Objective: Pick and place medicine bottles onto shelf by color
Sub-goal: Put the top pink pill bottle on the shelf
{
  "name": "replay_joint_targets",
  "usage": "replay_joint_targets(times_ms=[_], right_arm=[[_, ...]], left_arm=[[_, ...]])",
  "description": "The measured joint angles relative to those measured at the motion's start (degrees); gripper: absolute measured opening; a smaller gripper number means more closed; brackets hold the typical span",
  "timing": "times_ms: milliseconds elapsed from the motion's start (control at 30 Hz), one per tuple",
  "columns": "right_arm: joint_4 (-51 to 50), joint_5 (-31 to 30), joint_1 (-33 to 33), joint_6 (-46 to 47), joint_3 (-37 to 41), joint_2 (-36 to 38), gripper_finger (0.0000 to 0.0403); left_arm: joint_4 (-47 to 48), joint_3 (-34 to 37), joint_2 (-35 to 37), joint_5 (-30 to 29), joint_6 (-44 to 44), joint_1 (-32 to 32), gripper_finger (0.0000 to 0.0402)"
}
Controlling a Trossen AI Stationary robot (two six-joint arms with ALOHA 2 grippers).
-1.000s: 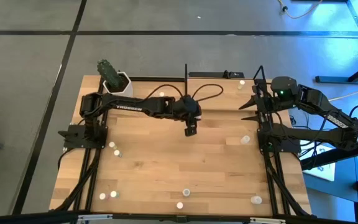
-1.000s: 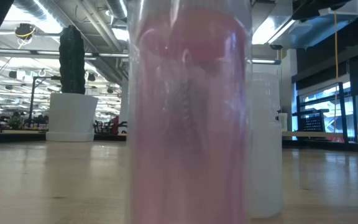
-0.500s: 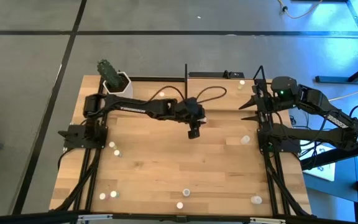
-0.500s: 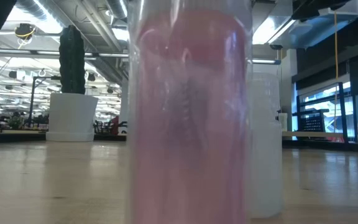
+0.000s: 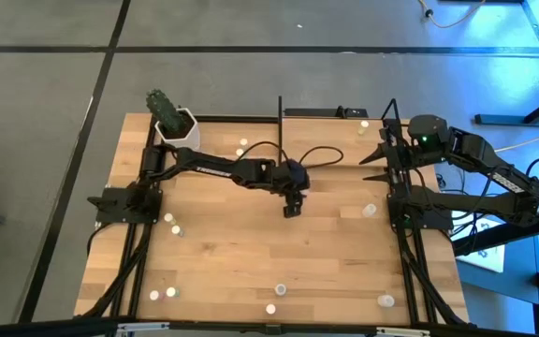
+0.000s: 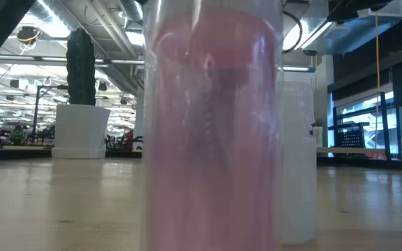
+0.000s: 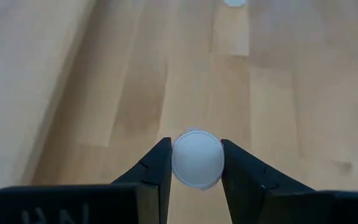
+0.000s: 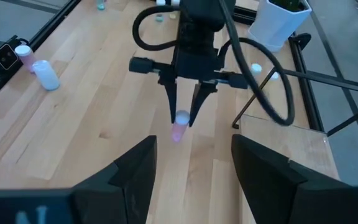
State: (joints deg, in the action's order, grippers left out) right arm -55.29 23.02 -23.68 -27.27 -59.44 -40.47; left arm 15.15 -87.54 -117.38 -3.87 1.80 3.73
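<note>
My left gripper (image 5: 291, 207) reaches over the middle of the tabletop and is shut on a small medicine bottle (image 8: 178, 128) with a white cap and a pinkish body. The cap fills the gap between its fingers in the left wrist view (image 7: 197, 160). My right gripper (image 8: 191, 165) waits open and empty at the table's right side (image 5: 379, 155), beside the shelf board (image 8: 275, 146) with thin black uprights. Several other bottles stand loose on the tabletop, among them one at the right (image 5: 370, 210) and one near the front edge (image 5: 280, 290). My left gripper pinches the bottle's white cap (image 7: 197, 160) between its two fingers, one on each side. The fingers (image 8: 170, 99) point down from above. The pinkish body (image 8: 177, 133) hangs upright below them; whether its base touches the tabletop I cannot tell.
A white hexagonal plant pot (image 5: 176, 124) stands at the far left corner. A pink bottle (image 6: 211, 125) and a white one (image 6: 299, 153) stand right in front of the low camera. Two bottles (image 5: 173, 223) stand at the left, two (image 5: 162, 293) at the near left.
My left gripper has gone a little toward the table's near edge, and its arm has come lower, with the white-capped bottle still shut between the fingers.
</note>
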Motion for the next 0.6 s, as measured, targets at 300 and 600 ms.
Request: replay_joint_targets(times_ms=[300, 600], right_arm=[[0.27, 0.0, 0.0, 0.01, -0.02, 0.0, 0.021], [0.27, 0.0, 0.0, 0.0, -0.04, -0.02, 0.021]], left_arm=[[1.04, 0.04, -2.39, -0.19, 1.11, 0.11, 0.0099], [3.01, 0.03, -2.93, 0.16, 2.87, 0.0, 0.0103]])
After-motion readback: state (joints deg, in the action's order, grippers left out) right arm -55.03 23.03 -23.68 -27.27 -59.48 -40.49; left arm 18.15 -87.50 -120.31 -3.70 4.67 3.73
